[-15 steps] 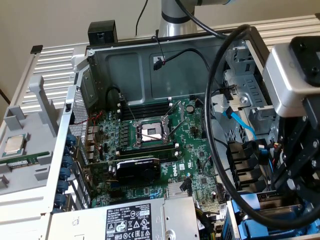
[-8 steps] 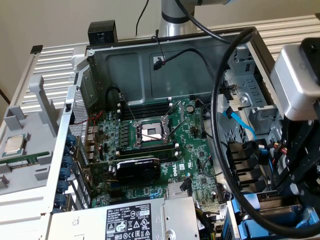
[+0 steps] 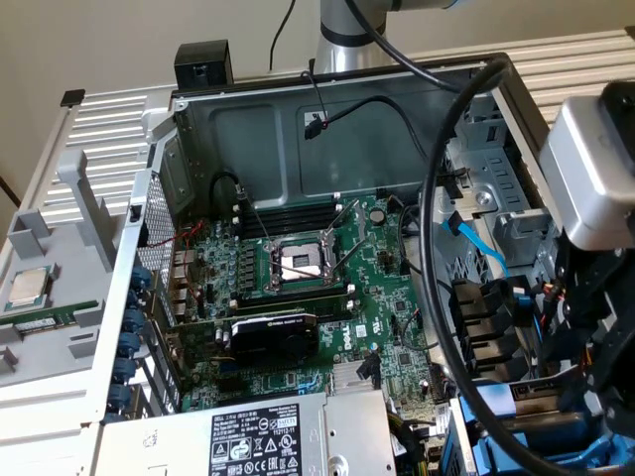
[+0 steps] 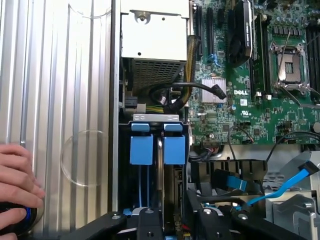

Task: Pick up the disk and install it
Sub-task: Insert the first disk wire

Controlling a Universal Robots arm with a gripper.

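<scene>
Two risks: could snag blue SATA cable (image 4: 280, 189) just beside gripper (image 4: 177, 220) on lifting; could tip disk (image 4: 175, 150), standing edge-up in drive bay (image 4: 155, 118) beside second blue carrier (image 4: 141, 150), if not fully seated. Straddles disk's upper edge with jaws parted, apparently unclamped. Points straight down over bay, at exterior view's right.

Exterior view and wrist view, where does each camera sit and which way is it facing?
Exterior view: off the arm, looking down into the open case at the motherboard; the gripper at the exterior view's right.
Wrist view: on the wrist, looking down past the gripper at the drive bay; a person's hand shows.
Both share the motherboard and graphics card.
</scene>
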